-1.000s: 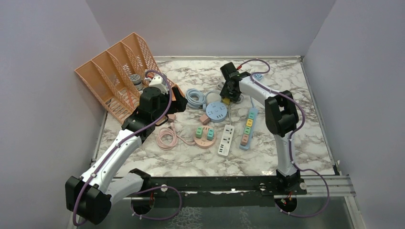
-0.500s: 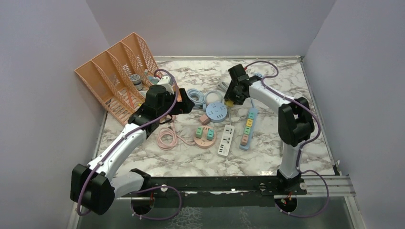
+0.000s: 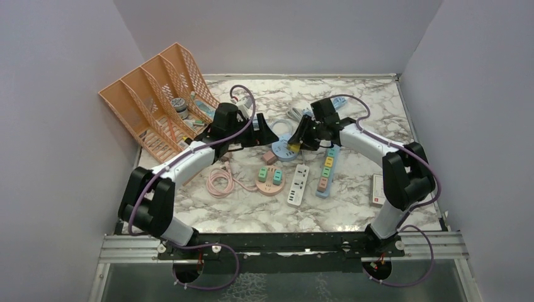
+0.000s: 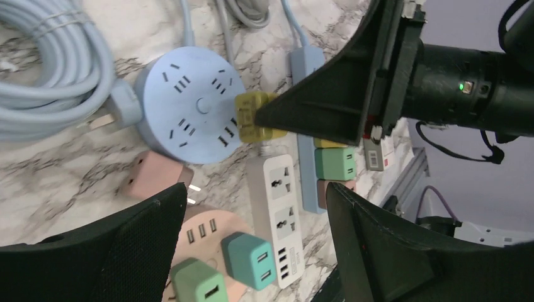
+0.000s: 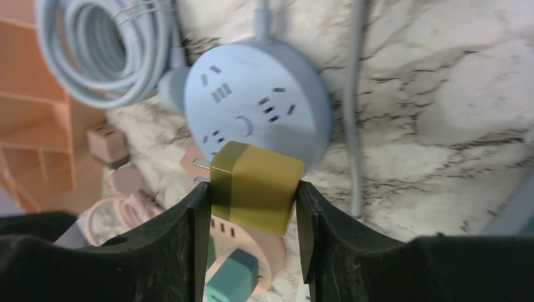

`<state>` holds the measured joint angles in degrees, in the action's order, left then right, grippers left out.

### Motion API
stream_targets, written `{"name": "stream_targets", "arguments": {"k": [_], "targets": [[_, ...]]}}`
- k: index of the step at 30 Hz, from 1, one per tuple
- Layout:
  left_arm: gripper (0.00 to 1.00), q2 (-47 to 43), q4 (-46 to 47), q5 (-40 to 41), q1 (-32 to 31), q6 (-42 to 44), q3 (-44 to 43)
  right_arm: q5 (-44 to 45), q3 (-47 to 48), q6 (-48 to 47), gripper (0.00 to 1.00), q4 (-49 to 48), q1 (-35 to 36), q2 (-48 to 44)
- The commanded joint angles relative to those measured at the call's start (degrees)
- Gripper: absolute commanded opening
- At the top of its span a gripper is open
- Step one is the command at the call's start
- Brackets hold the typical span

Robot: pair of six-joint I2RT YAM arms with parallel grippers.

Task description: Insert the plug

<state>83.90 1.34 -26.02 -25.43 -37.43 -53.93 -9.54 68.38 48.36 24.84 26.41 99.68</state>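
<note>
Yellow plug point(image 5: 255, 189) pinched between right fingers point(image 5: 191, 242), over blue socket point(image 5: 261, 110).

Nothing written, no brand and no number, can be read in any view. The white box point(image 3: 376, 189) at the far right carries a red mark (any print on it is too small to make out).

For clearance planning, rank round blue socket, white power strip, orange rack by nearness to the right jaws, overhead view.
1. Round blue socket, close beside the right gripper, whose jaws hold the yellow plug.
2. White power strip, toward the bases.
3. Orange rack, far left.
</note>
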Motion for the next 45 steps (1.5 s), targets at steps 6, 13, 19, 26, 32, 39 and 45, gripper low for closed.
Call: {"name": "stream_targets", "arguments": {"k": [6, 13, 19, 26, 32, 39, 45], "targets": [[0.74, 8.2, 14.7, -11.5, -2.3, -4.7, -2.6, -15.0, -4.9, 2.8, 0.39, -19.0, 0.1, -5.7], [0.56, 7.2, 16.1, -7.8, -2.8, -5.1, -0.3, -17.5, -6.2, 6.3, 0.39, -22.4, 0.1, -5.2], [0.59, 5.6, 17.4, -2.4, -2.8, -6.0, 2.2, -20.3, -6.1, 8.3, 0.39, -23.9, 0.1, -5.1], [0.57, 3.6, 19.1, 1.6, -2.8, -6.5, 3.0, -22.8, -5.7, 8.9, 0.39, -24.4, 0.1, -4.8], [0.39, 2.7, 22.7, 2.2, -2.8, -9.2, 4.1, -25.6, -6.6, 10.3, 0.4, -27.0, 0.1, -4.5], [0.16, 1.7, 24.5, 1.8, -2.8, -9.8, 4.5, -27.4, -7.5, 11.4, 0.49, -28.8, 0.1, -5.1], [0.12, -1.6, 24.4, -3.1, -2.4, -10.6, 4.3, -25.6, -9.5, 13.2, 0.65, -32.7, -0.1, -8.7]]}}
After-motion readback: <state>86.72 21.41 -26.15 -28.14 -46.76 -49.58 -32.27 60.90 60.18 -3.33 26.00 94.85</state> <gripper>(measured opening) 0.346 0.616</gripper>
